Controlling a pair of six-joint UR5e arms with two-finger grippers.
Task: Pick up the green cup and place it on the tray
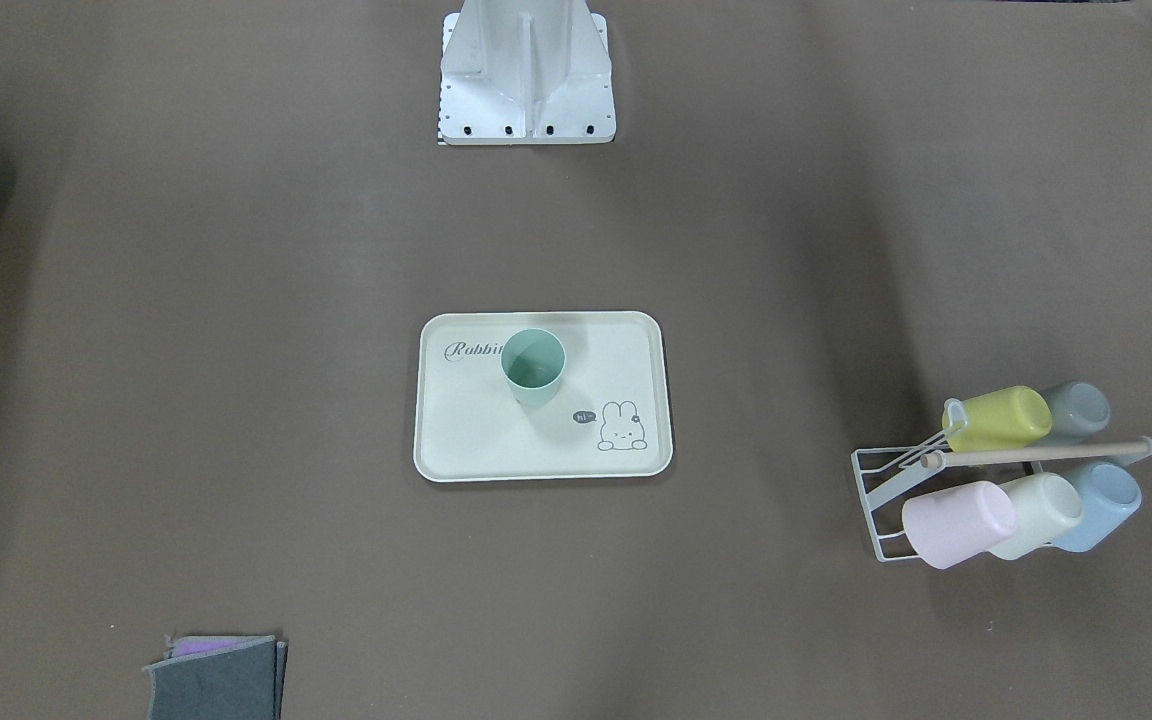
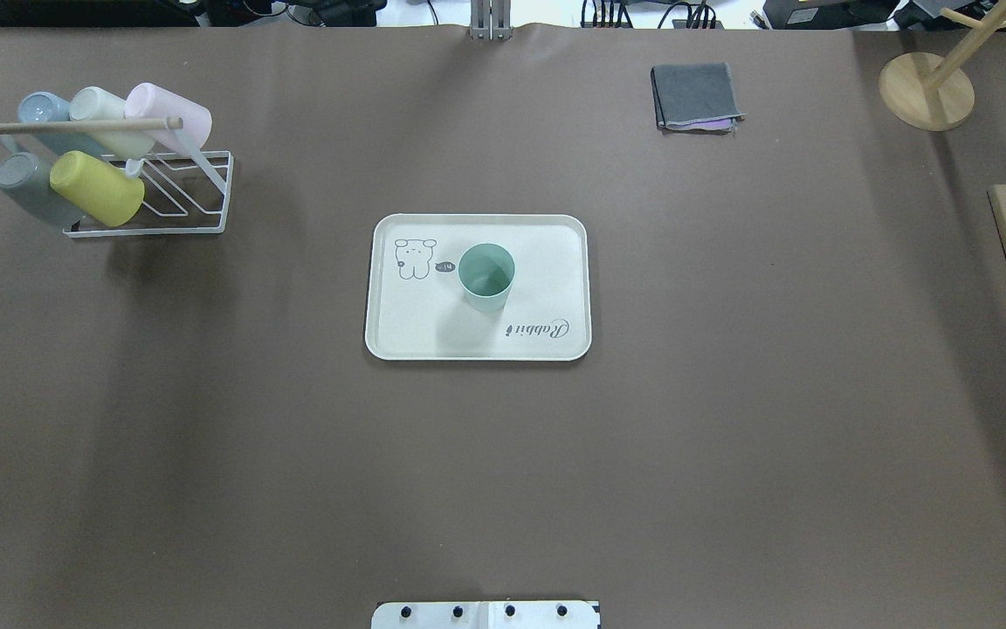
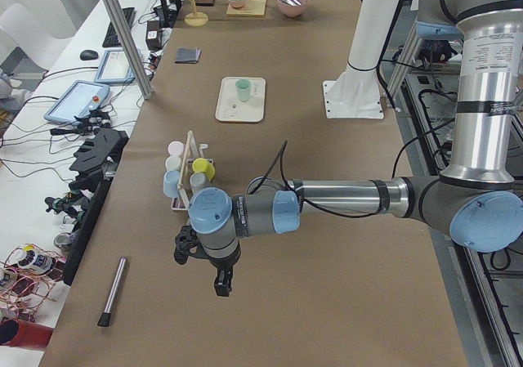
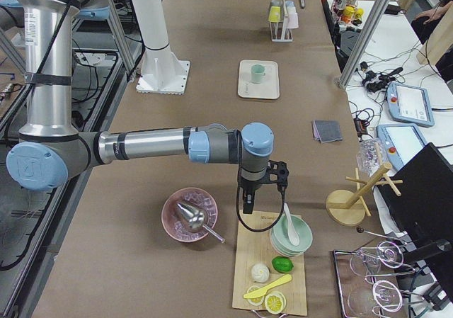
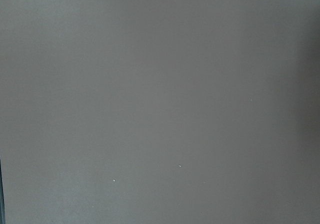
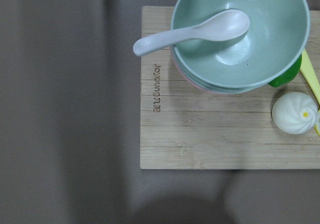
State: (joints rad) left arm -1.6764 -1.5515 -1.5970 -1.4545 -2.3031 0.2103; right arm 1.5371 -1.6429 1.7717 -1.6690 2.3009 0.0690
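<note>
Green cup point(image 2: 486, 277) upright, mouth up, near tray point(image 2: 407, 336) centre; L fingers point(image 3: 222, 284) & R fingers point(image 4: 247, 205) well apart from it, whether either gripper is open or closed can't tell.

Soft, even light from above keeps the brown table point(image 2: 730, 437) moderately bright and free of glare, crossed only by broad, blurry darker bands, and the green cup point(image 2: 486, 277) throws a faint soft-edged shadow on the tray point(image 2: 398, 332). The left wrist view is a flat grey-brown field, dimmer at its right edge. The right wrist view is sharp, with a rounded dark shadow below the wooden board point(image 6: 200, 134).
</note>
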